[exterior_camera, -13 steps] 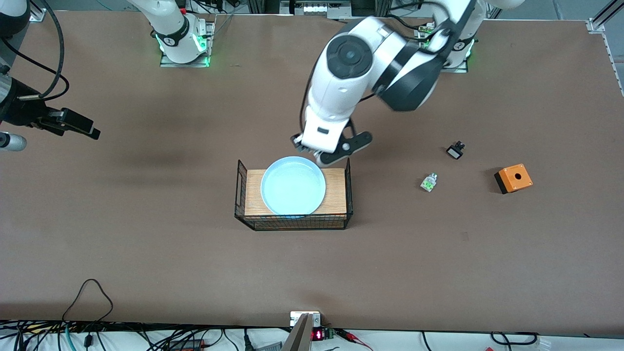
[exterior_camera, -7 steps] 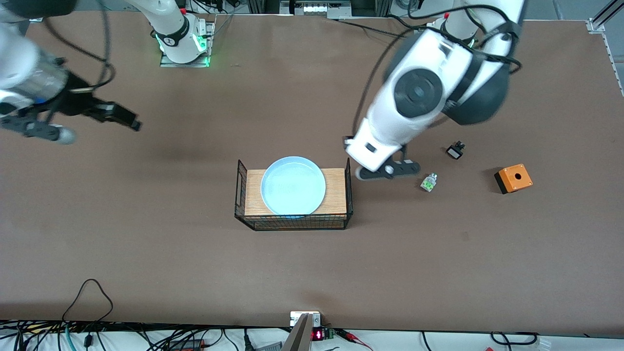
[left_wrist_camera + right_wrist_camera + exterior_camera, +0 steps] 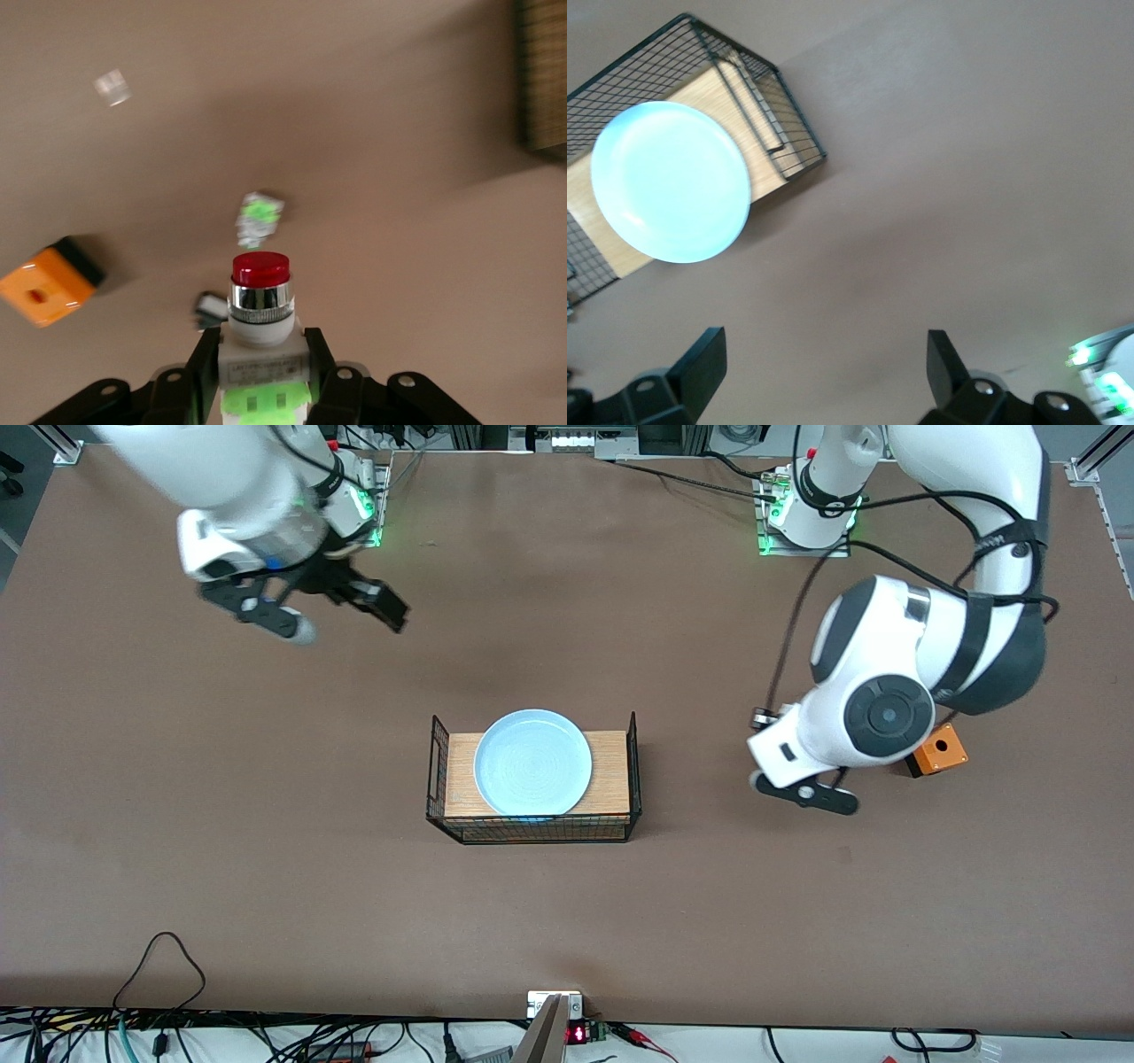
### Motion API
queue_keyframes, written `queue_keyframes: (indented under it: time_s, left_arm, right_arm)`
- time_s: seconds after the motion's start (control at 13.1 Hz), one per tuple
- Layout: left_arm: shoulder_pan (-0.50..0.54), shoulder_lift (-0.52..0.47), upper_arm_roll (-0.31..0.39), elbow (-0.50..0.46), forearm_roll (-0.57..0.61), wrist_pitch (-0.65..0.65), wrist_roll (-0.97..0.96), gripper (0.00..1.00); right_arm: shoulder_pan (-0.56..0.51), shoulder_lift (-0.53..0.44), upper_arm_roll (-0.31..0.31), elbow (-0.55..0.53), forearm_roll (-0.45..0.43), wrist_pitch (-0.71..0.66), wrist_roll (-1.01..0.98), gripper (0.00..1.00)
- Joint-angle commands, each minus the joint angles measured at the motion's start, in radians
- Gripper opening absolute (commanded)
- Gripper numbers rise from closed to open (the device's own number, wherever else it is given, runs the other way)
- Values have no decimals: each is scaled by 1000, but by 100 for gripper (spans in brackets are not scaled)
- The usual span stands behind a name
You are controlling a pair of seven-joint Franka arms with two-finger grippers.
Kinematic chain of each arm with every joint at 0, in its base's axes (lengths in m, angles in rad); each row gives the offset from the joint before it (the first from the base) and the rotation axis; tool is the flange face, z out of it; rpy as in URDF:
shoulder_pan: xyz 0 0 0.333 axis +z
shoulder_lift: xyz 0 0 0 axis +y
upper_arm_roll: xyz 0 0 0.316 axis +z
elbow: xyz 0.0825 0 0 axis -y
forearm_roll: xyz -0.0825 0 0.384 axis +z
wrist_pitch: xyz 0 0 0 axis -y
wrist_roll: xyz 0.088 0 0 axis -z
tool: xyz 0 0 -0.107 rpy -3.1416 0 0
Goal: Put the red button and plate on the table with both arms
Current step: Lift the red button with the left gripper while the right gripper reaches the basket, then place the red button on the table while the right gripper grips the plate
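The red button (image 3: 260, 305) is pinched in the left gripper (image 3: 262, 372), its long axis running out from the fingers, red cap outermost (green patch at the jaws), above the table (image 3: 266, 868) beside the orange box (image 3: 941, 750); the plate (image 3: 532, 763) lies flat on the wire-sided board (image 3: 611, 779), toward the right arm's end from that box; the right gripper (image 3: 824, 376) hovers spread wide.

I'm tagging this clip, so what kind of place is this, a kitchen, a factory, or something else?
Most likely a robotics lab bench: two arms bolted to a bare brown table, cables along its edge, and staged props such as a plate on a wire-sided board.
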Motion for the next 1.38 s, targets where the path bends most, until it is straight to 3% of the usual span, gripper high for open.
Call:
queue_keyframes:
  time_s: [0.0,0.23,0.38,0.84,1.0,1.15,1.3]
  left_arm:
    - [42,-97,-15,-196,62,107,48,25]
    - [151,-151,-17,-405,63,322,176,25]
    - [199,-116,-15,-468,63,484,193,25]
    - [263,17,-18,-556,61,825,236,25]
    - [268,27,-20,-565,59,843,236,25]
    - [271,40,-20,-562,59,847,236,34]
    - [270,42,-20,-560,59,846,220,67]
  right_arm:
    - [67,72,-13,13,6,62,138,100]
    - [116,144,-13,13,0,137,240,100]
    - [126,178,-14,15,-1,185,274,100]
    - [126,270,-17,13,3,288,344,100]
    - [127,302,-19,13,0,338,375,100]
    - [113,331,-22,13,3,406,390,100]
    - [112,362,-22,13,5,469,392,100]
